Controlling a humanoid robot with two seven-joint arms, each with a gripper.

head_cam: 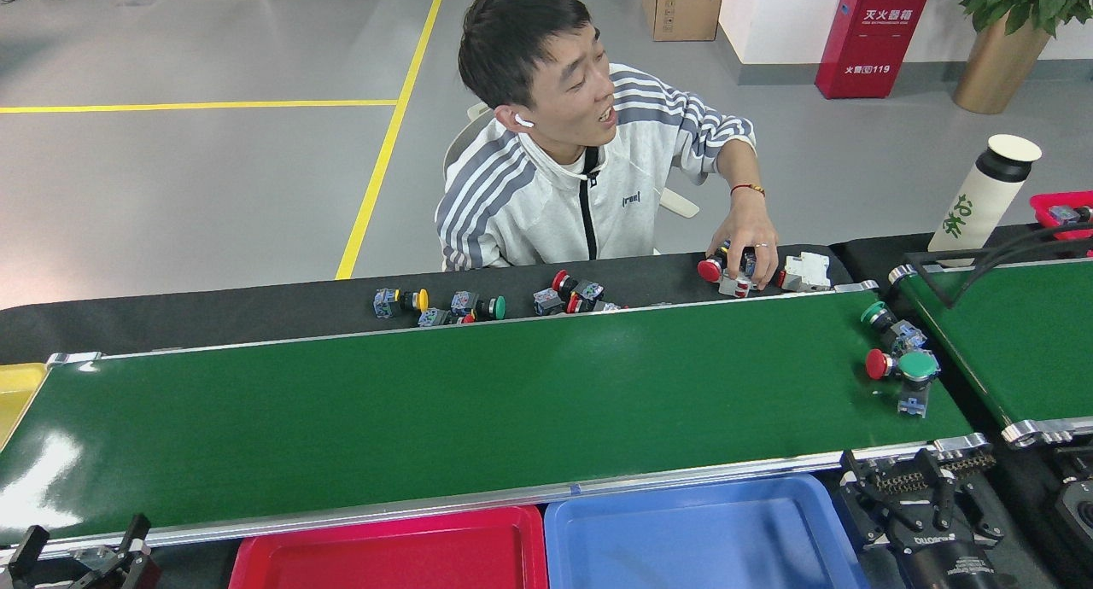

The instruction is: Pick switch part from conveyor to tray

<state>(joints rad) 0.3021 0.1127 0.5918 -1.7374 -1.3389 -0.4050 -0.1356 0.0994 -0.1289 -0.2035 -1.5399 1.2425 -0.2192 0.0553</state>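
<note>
The conveyor (478, 401) is a long glossy green belt with silver rails across the view. Three switch parts lie at its right end: a green-capped one (888, 324), a red-capped one (878, 364) and a second green-capped one (918, 369) on a blue base. The red tray (393, 555) and the blue tray (692, 538) sit below the near rail, both bare. My left gripper (81, 551) stands open at the bottom left, below the rail. Just right of the blue tray, my right gripper (914, 495) is open and holds nothing.
A person sits behind the conveyor, hand (747, 239) on a red-capped switch beside white breakers (807, 271). More switch parts (478, 306) lie on the black strip. A shorter green belt (1025, 333), a bottle (982, 196) and a yellow tray (17, 393) flank the scene.
</note>
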